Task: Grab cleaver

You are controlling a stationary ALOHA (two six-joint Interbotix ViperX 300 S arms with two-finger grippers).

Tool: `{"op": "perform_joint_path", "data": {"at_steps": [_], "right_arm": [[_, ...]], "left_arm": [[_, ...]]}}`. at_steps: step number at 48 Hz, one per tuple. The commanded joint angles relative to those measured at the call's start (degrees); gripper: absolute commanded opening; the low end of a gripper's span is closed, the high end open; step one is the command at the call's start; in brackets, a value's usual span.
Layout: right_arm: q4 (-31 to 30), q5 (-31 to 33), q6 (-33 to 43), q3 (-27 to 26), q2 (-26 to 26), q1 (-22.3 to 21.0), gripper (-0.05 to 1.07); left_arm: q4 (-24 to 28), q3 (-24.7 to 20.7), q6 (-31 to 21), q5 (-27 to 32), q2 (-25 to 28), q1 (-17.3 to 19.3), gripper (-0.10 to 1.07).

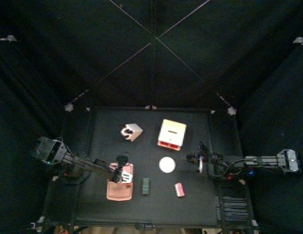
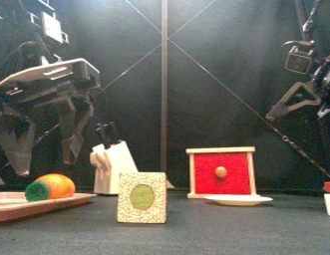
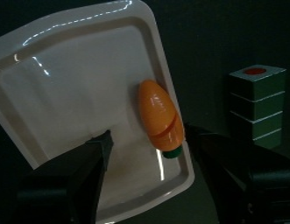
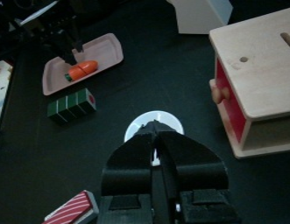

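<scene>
The knife holder (image 1: 128, 133), a whitish block, stands left of centre in the top view, above the left gripper (image 1: 117, 172), whose jaws hang released over a pink tray (image 1: 119, 192). The right gripper (image 1: 194, 161), jaws clenched, sits further right, so the left is nearer.

My overhead picture is dim, curtains swallowing the light. Glare streaks the pink tray (image 3: 77, 96) under my left wrist camera; the claws nearest both wrist lenses blur.
</scene>
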Motion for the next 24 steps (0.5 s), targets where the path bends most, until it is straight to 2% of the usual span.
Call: {"op": "perform_joint_path", "data": {"at_steps": [1, 11, 19, 24], "right_arm": [[0.0, -0.18, -0.09, -0.97, 0.44, -0.18, 0.04], [0.0, -0.18, -0.09, -0.97, 0.35, -0.18, 0.03], [-0.18, -0.18, -0.18, -1.05, 0.44, -0.18, 0.03], [-0.79, -0.18, -0.26, -1.23, 0.35, -0.18, 0.03]], "left_arm": [[0.53, -0.7, 0.18, -0.09, -1.14, 0.0, 0.97], [6.33, -0.97, 2.72, 0.18, -4.13, 0.0, 0.97], [9.76, -0.97, 5.36, 2.64, -10.37, 0.79, 0.97], [13.97, -0.7, 7.21, 5.54, -14.85, 1.49, 0.97]]}}
